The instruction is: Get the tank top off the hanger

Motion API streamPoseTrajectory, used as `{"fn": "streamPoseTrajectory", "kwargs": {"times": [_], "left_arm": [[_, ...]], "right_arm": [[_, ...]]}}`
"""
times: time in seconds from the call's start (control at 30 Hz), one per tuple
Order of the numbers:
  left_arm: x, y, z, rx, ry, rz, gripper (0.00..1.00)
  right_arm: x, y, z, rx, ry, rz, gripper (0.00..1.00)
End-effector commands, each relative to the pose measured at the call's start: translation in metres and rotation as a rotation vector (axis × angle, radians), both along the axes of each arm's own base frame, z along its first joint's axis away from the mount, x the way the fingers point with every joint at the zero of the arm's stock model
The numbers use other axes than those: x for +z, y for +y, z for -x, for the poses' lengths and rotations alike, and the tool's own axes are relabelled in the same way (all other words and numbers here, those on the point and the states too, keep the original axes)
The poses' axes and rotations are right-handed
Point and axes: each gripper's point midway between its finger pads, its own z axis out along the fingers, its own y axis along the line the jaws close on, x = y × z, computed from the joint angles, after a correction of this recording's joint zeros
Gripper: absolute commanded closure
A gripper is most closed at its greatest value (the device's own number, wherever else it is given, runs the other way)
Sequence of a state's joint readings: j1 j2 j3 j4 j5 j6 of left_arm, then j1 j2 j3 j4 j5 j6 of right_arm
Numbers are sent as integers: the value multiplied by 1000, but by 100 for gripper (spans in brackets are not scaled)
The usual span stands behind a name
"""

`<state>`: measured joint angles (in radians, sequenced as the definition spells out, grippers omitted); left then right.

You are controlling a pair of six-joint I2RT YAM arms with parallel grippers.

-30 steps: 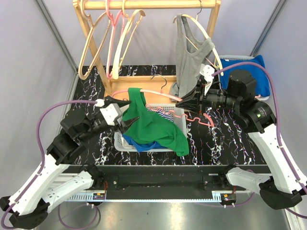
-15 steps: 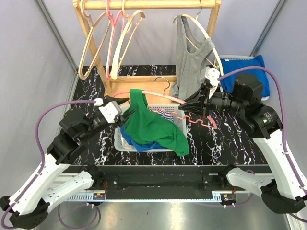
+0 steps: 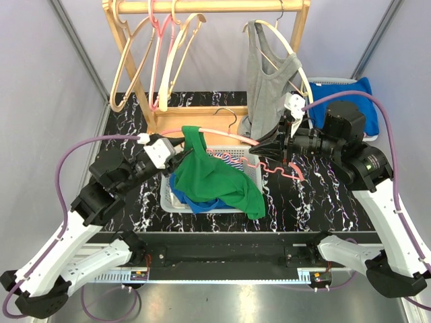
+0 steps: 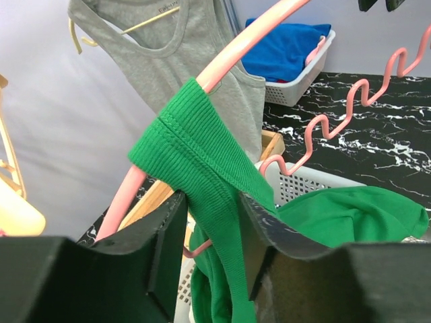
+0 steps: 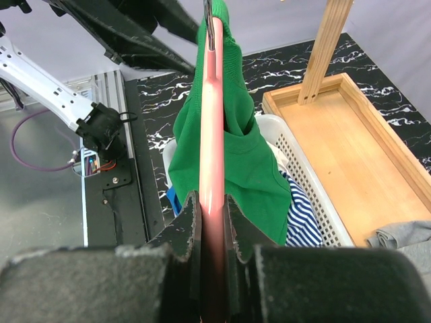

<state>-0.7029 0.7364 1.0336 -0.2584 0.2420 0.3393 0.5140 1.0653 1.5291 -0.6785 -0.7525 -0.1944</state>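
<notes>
Change since earlier: the left gripper (image 3: 180,149) has moved in from the basket's left side onto the shoulder strap, and its jaws have narrowed. The right arm has shifted slightly, and the hanger stays about level.
Left gripper (image 4: 212,202): half closed, with one finger on each side of the ribbed green strap and both edges of the strap touching the pads. Cannot tell whether it is actually clamped.
Right gripper (image 5: 212,215): narrow and pinched tight on the pink hanger (image 5: 212,101), which it holds up over the basket.
Green tank top (image 3: 215,178): one strap is looped over the hanger's left end. The body hangs down and drapes into the basket and over its front rim.
Tank top fabric (image 4: 195,148): rib knit with stitched hems, soft and crumpled.
Pink hanger (image 3: 222,133): smooth rounded plastic with a wavy lower bar.
Basket (image 3: 168,195): white plastic lattice on black marbled tabletop, with striped and blue clothes inside.
Behind: a wooden rack (image 3: 202,7) holds empty hangers and a grey tank top (image 3: 266,81).
</notes>
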Motion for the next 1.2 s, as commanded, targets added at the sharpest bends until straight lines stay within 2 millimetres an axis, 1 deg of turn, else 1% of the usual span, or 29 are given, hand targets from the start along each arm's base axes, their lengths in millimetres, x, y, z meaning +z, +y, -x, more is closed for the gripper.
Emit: {"fn": "streamPoseTrajectory", "kwargs": {"times": [0.0,0.03,0.07,0.13,0.27,0.37,0.43,0.47,0.5,0.53,0.57,0.6,0.63,0.67,0.73,0.8,0.83,0.87,0.9,0.97,1.0,1.03,1.07,1.17], "left_arm": [[33,-2,7,-31,-76,70,71],[34,-2,7,-28,-78,71,76],[35,-2,6,-28,-81,71,89],[38,0,6,-17,-90,76,100],[45,2,5,-9,-119,77,100],[53,7,5,8,-151,78,100],[62,16,4,51,-180,92,100],[65,20,2,75,-200,86,100],[71,28,-1,116,-216,92,100],[78,33,-1,136,-235,97,100],[82,38,-2,157,-255,93,100],[86,46,-4,192,-266,96,100],[89,49,-4,208,-278,94,100],[90,53,-5,224,-293,83,100],[92,61,-11,280,-303,81,100],[83,71,-24,368,-309,56,100],[84,76,-30,408,-326,61,100],[77,76,-37,436,-322,36,100],[74,81,-42,474,-314,31,100],[66,79,-46,473,-311,-7,100],[57,74,-48,456,-301,-23,100],[55,73,-48,455,-299,-25,100],[50,74,-53,473,-282,-30,100],[55,77,-61,521,-272,-6,100]], "right_arm": [[33,-1,5,14,-107,-62,100],[33,-1,6,16,-108,-61,100],[32,0,4,16,-106,-60,100],[33,0,4,16,-105,-60,100],[30,0,3,14,-101,-58,100],[27,-3,-1,-20,-100,-50,100],[21,-7,-1,-45,-81,-27,100],[20,-10,2,-51,-83,-25,100],[13,-11,3,-57,-64,-14,100],[11,-13,5,-65,-59,-13,100],[13,-18,11,-73,-64,-21,100],[7,-20,12,-86,-53,-15,100],[7,-23,14,-94,-52,-17,100],[10,-27,20,-103,-63,-28,100],[8,-31,26,-112,-57,-28,100],[10,-36,35,-114,-48,-32,100],[10,-38,38,-116,-44,-31,100],[12,-42,43,-125,-51,-34,100],[10,-47,45,-147,-43,-24,100],[11,-57,51,-181,-58,-18,100],[9,-64,51,-219,-55,-3,100],[9,-69,52,-238,-56,4,100],[7,-75,56,-260,-56,16,100],[14,-92,53,-362,-78,17,100]]}}
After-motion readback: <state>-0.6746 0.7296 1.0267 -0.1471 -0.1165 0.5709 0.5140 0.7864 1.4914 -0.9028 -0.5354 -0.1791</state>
